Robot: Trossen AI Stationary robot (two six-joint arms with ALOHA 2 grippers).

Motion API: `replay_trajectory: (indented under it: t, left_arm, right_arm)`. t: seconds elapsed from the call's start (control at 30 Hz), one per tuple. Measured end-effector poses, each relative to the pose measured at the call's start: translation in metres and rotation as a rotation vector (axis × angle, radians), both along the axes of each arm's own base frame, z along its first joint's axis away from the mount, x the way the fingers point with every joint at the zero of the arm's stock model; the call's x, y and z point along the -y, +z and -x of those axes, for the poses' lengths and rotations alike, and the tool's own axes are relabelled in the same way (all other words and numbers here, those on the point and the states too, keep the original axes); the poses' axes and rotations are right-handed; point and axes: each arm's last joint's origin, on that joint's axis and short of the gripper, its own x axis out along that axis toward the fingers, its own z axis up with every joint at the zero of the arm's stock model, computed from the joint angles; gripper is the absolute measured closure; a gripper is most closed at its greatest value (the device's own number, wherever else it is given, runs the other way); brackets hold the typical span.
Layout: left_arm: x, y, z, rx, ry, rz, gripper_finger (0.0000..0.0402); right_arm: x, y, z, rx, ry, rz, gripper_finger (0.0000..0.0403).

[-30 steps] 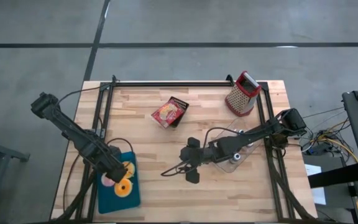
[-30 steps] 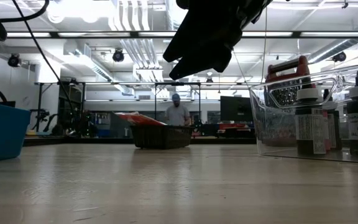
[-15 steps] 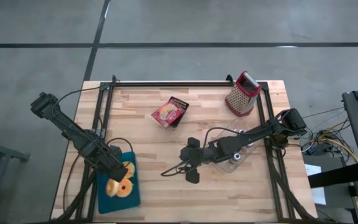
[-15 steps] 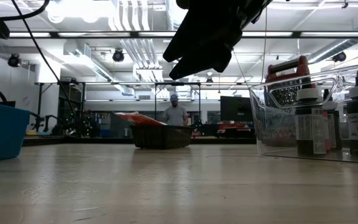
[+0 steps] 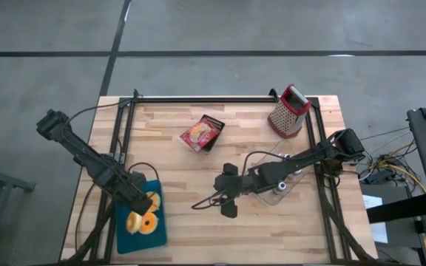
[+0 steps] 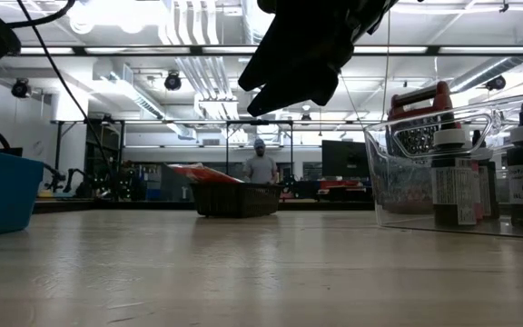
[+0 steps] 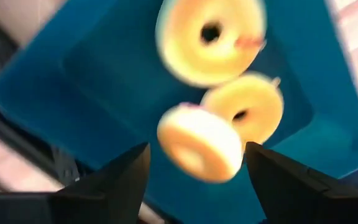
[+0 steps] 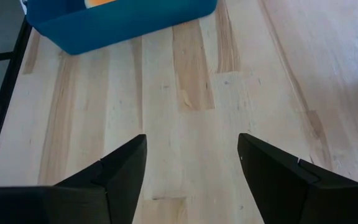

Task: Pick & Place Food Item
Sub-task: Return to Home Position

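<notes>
Three yellow doughnuts [image 5: 145, 214] lie in the blue tray [image 5: 126, 240] at the table's near left. In the left wrist view, one doughnut [image 7: 210, 38] and a second [image 7: 244, 109] lie flat on the tray [image 7: 73, 93]. A third doughnut [image 7: 199, 142] sits tilted beside them. My left gripper [image 7: 196, 149] hangs open just above it, pointing down, touching nothing [image 5: 137, 202]. My right gripper [image 5: 224, 198] hovers open over the bare table centre [image 8: 191, 140].
A red snack packet [image 5: 203, 133] lies at the table's far centre and a red-handled grater [image 5: 288, 111] stands at the far right. A clear box with dark bottles [image 6: 461, 173] stands under the right arm. Black frame rails [image 5: 120, 140] run along both sides.
The doughnut that sat at my left gripper's tip, pink side showing, has dropped clear of the fingers. It now lies in the tray beside the other two. Both arms have stayed in place.
</notes>
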Motion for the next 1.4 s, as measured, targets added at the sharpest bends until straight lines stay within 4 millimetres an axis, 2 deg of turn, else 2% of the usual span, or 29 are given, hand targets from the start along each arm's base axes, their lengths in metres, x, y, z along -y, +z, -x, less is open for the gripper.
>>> replay_trajectory:
  t: [0.13, 0.27, 0.47, 0.7, 0.83, 0.9, 1.03, 1.2, 1.27, 1.37, 1.4]
  left_arm:
    - [-0.003, 0.005, -0.004, 0.129, -0.072, -0.103, 0.0131]
    - [-0.004, 0.020, -0.012, 0.325, -0.219, -0.262, 0.0131]
    - [-0.004, 0.047, -0.033, 0.706, -0.473, -0.696, 0.0140]
    - [0.013, 0.084, -0.060, 1.043, -0.797, -1.032, 0.0159]
    - [0.022, 0.100, -0.069, 1.251, -0.987, -1.117, 0.0189]
    - [0.023, 0.100, -0.072, 1.333, -1.071, -1.097, 0.0207]
    - [0.017, 0.098, -0.076, 1.466, -1.197, -0.939, 0.0250]
    - [0.009, 0.079, -0.078, 1.483, -1.272, -0.791, 0.0298]
    - [0.007, 0.068, -0.076, 1.474, -1.372, -0.787, 0.0313]
    - [0.003, 0.052, -0.074, 1.441, -1.574, -0.881, 0.0339]
    - [0.000, 0.049, -0.075, 1.443, -1.585, -0.905, 0.0350]
  right_arm:
    - [0.000, 0.000, 0.000, 0.000, 0.000, 0.000, 0.0151]
    - [0.000, 0.000, 0.000, 0.000, 0.000, 0.000, 0.0147]
    - [0.000, 0.000, 0.000, 0.000, 0.000, 0.000, 0.0151]
    - [0.000, 0.000, 0.000, 0.000, 0.000, 0.000, 0.0156]
    - [0.000, 0.000, 0.000, 0.000, 0.000, 0.000, 0.0152]
    - [0.000, 0.000, 0.000, 0.000, 0.000, 0.000, 0.0150]
    - [0.000, 0.000, 0.000, 0.000, 0.000, 0.000, 0.0146]
    - [0.000, 0.000, 0.000, 0.000, 0.000, 0.000, 0.0150]
    - [0.000, 0.000, 0.000, 0.001, 0.000, 0.000, 0.0152]
    - [0.000, 0.000, 0.000, 0.001, 0.000, 0.000, 0.0155]
    - [0.000, 0.000, 0.000, 0.001, 0.000, 0.000, 0.0156]
